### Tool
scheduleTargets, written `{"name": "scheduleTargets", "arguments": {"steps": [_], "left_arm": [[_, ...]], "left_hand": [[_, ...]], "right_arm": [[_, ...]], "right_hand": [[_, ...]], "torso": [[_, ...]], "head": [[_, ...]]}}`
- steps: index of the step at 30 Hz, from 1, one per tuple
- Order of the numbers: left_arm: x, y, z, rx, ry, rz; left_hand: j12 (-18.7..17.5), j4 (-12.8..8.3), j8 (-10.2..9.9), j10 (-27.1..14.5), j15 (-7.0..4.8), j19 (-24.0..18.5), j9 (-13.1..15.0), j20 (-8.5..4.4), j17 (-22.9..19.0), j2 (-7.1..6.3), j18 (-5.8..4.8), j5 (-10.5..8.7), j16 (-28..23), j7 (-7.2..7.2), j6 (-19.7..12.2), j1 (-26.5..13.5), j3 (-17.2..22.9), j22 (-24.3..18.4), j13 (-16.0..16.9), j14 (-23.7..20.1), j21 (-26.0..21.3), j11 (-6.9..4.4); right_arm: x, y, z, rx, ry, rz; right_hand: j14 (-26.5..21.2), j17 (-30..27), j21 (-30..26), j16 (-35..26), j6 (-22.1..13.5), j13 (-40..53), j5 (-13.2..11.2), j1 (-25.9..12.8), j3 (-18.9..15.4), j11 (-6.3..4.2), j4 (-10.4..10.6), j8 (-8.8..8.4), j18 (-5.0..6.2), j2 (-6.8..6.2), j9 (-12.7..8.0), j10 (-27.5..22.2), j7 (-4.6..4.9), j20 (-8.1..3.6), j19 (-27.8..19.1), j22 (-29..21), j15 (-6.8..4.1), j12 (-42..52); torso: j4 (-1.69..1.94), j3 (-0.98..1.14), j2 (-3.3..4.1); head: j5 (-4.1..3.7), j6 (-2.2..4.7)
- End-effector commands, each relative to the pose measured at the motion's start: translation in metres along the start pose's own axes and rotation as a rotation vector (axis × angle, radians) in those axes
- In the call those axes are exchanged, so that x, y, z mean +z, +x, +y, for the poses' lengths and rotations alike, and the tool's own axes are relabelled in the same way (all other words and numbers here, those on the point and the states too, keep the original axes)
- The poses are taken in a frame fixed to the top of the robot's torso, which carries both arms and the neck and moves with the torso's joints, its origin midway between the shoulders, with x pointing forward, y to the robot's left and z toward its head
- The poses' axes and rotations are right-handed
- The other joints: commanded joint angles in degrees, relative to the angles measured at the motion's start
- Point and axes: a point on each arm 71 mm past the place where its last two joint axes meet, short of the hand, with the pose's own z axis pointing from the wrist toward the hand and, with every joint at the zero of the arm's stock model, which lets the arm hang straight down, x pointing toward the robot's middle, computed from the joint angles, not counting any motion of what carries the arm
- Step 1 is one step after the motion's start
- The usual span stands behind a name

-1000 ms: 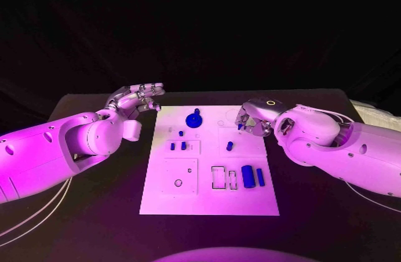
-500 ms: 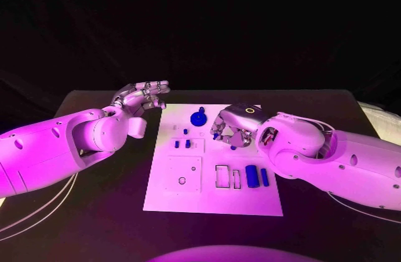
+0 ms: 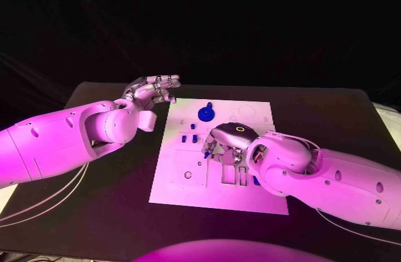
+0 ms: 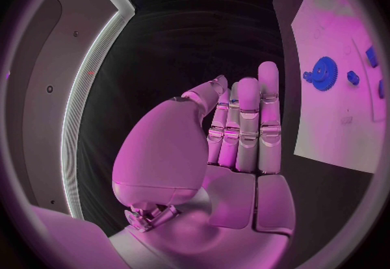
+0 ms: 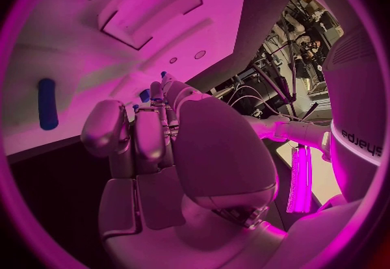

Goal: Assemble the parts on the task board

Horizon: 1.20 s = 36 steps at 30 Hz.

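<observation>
Right robot hand (image 3: 224,148), mid-frame over task board (image 3: 179,189), pinches small blue part (image 3: 207,154); left robot hand (image 3: 155,91) open, upper left, farther.

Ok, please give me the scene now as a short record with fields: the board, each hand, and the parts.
task board: white, lies in the middle of the black table
left hand: raised beside the board's far corner, holds nothing
right hand: over the board's middle, pinches a small blue part
blue gear: lies on the board's far end, untouched
</observation>
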Motion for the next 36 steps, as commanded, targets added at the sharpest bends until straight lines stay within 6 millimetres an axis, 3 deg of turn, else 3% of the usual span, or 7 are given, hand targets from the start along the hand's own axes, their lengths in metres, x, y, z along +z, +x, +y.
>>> {"name": "scheduleTargets", "arguments": {"steps": [1,10,36], "left_arm": [[0.000,0.004,0.000,-0.008,0.008,0.016],[0.000,0.005,0.000,-0.010,0.006,0.023],[-0.001,0.003,0.000,-0.009,-0.001,0.022]], "left_hand": [[0.2,-0.2,0.3,-0.4,-0.23,0.1,-0.1,-0.45,-0.1,0.00,0.64,-0.11,0.4,0.37,-0.2,0.6,0.0,-0.1,0.0,-0.2,-0.2,0.16],[0.2,-0.2,0.3,-0.4,-0.22,0.1,-0.1,-0.45,-0.1,0.02,0.64,-0.11,0.4,0.38,-0.2,0.6,0.0,-0.1,0.0,-0.2,-0.2,0.17],[0.3,-0.3,0.3,-0.5,-0.20,0.1,-0.1,-0.44,-0.1,0.07,0.63,-0.10,0.4,0.41,-0.3,0.6,0.0,-0.1,0.0,-0.3,-0.2,0.20]], "right_arm": [[0.002,0.007,0.001,0.008,-0.021,0.023],[0.006,0.017,0.004,0.018,-0.028,0.036],[0.008,0.018,0.009,0.022,-0.038,0.028]], "right_hand": [[2.5,-0.1,0.2,0.2,0.2,-0.1,0.4,-0.7,0.3,0.41,-0.2,0.01,0.32,0.19,0.0,0.1,0.36,-0.01,0.2,-0.1,0.35,-0.3],[2.5,-0.1,0.2,0.2,0.1,-0.1,0.4,-0.7,0.4,0.47,-0.3,-0.03,0.32,0.22,0.0,0.1,0.43,0.02,0.2,-0.1,0.39,-0.3],[2.5,0.0,0.2,0.3,0.1,-0.1,0.4,-0.8,0.5,0.56,-0.4,-0.05,0.32,0.26,0.0,0.1,0.54,0.06,0.2,-0.1,0.43,-0.4]], "torso": [[0.13,0.02,0.06],[0.04,0.10,0.03],[0.01,0.02,0.00]], "head": [[0.19,-0.20],[0.95,-0.80],[1.31,-1.27]]}}
